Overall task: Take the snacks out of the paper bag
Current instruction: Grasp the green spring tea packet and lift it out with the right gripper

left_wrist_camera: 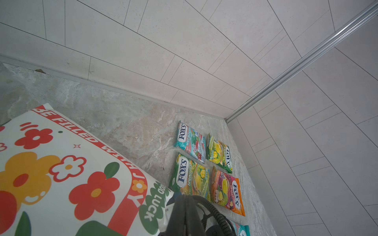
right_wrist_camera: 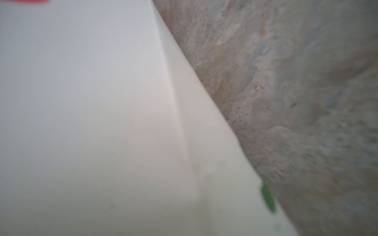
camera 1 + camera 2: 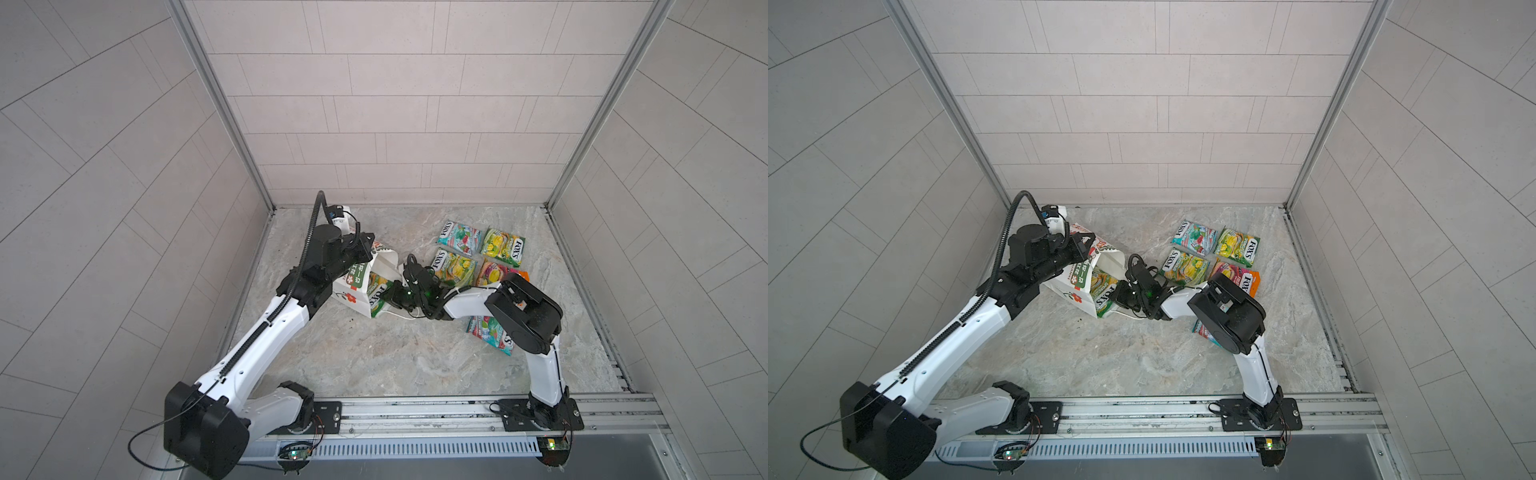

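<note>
Marbled tabletop (image 3: 374, 357): left gripper (image 3: 362, 249) jaws clamped on flower-printed white paper bag (image 3: 353, 297); right gripper (image 3: 387, 296), at its three o'clock, jaws closed, apparently gripping green-yellow glossy packet (image 3: 375, 298).

Grey-beige marbled counter (image 3: 374, 353) carries a tipped white flower-printed paper bag (image 3: 353, 295) and five flat glossy FOX'S packets: four (image 3: 455, 268) in a square block, one teal-red packet (image 3: 488, 332) apart, nearer the front.

Pale tiled walls (image 3: 415, 104) close in three sides, meeting at aluminium corner posts (image 3: 222, 104). The desk (image 3: 374, 357) is grey-beige marbled stone under even light. A metal rail (image 3: 415, 409) lines its near edge, with a slotted strip (image 3: 415, 448) just beyond.
</note>
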`<state>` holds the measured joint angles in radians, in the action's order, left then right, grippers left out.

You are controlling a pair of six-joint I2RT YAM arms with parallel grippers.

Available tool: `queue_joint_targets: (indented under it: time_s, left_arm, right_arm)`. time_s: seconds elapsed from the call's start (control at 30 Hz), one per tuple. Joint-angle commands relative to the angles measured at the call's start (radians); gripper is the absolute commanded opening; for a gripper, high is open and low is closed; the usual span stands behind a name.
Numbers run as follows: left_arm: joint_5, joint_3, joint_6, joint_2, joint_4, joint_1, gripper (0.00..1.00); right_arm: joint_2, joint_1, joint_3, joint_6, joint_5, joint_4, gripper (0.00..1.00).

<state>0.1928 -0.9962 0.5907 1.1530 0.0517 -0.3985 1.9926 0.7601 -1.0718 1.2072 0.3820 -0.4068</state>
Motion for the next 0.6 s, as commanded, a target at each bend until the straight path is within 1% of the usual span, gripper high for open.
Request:
queue_joint_targets:
  time_s: [0.0,0.13,0.3,0.43,0.57]
  left_arm:
    - [-0.063,0.009,-0.027,-0.036,-0.011,0.008,0.0]
    - [-0.113,0.009,-0.047,-0.051,0.005,0.012,0.0]
    - [-0.15,0.011,-0.055,-0.059,0.016,0.016,0.0]
    - [-0.169,0.015,-0.061,-0.069,0.014,0.019,0.0]
    - [-0.184,0.017,-0.063,-0.075,0.017,0.025,0.0]
  right_arm:
    - [-0.11,-0.004,0.008,-0.086,0.006,0.107,0.0]
    - [-0.184,-0.003,-0.024,-0.176,0.006,0.246,0.0]
    - [-0.285,-0.003,-0.073,-0.284,0.012,0.395,0.0]
    - [-0.366,-0.004,-0.107,-0.368,-0.021,0.517,0.0]
    - [-0.448,-0.004,-0.12,-0.441,-0.047,0.595,0.0]
